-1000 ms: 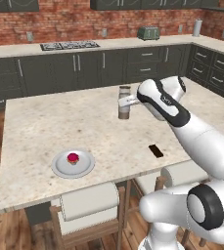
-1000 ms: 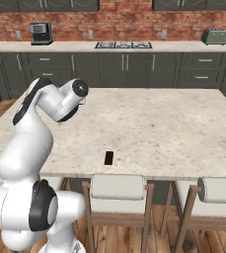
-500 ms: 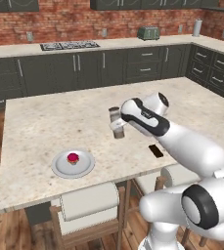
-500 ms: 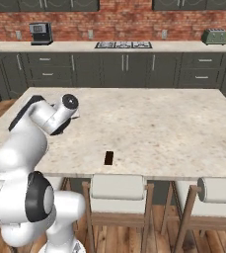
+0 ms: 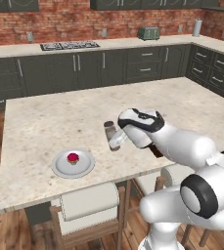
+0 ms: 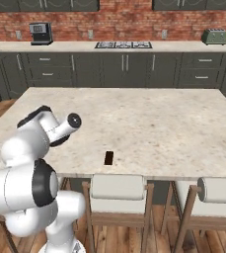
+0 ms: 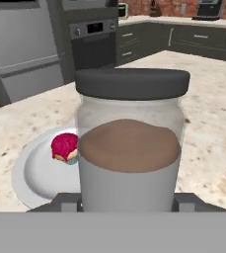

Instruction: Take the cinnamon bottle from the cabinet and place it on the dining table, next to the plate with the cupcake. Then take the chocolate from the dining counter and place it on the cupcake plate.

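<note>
Claw [image 5: 114, 138] pinching bottle [image 5: 111, 135] low over worktop [image 5: 45, 122], plate [image 5: 73, 163] at its 8 o'clock; bare stone between, near edge close.

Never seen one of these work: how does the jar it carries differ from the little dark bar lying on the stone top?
The grey-brown, dark-capped cinnamon jar stands upright; the flat dark brown chocolate bar lies flat. The jar is held in the pincer near the round grey plate; the bar lies alone by the island's near edge. Both are small.
</note>
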